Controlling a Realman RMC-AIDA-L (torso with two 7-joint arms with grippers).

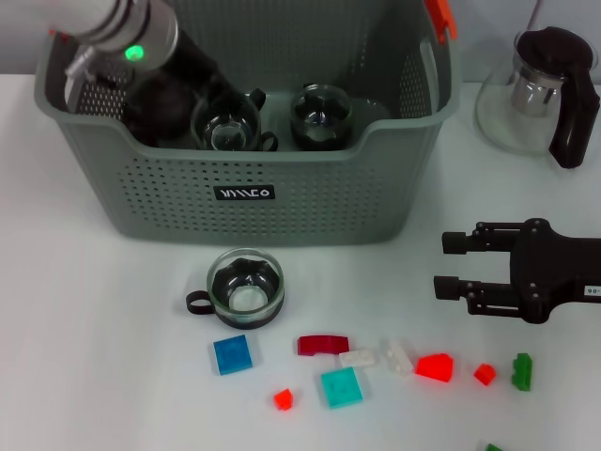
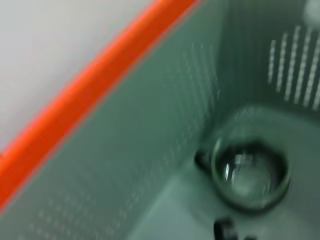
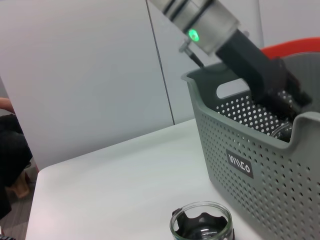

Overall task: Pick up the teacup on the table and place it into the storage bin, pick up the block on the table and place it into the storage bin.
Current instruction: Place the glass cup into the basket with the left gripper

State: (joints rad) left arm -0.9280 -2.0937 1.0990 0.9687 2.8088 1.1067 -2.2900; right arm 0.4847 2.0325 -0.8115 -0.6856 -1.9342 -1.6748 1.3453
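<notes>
The grey storage bin (image 1: 254,202) stands at the back of the table with three glass teacups (image 1: 226,125) (image 1: 321,116) inside. My left gripper (image 1: 161,105) is down inside the bin at its left end, beside the nearer cup. The left wrist view shows one teacup (image 2: 250,174) on the bin floor (image 2: 165,210). Another glass teacup (image 1: 246,287) with a black handle sits on the table in front of the bin; it is also in the right wrist view (image 3: 201,231). Coloured blocks lie nearer, among them a blue block (image 1: 232,354) and a teal block (image 1: 341,386). My right gripper (image 1: 453,265) hovers open at the right, empty.
A glass teapot (image 1: 537,92) with a black handle stands at the back right. Small red (image 1: 434,366), white (image 1: 357,357), dark red (image 1: 323,344) and green (image 1: 521,371) blocks are scattered along the front. An orange clip (image 1: 439,17) sits on the bin's right rim.
</notes>
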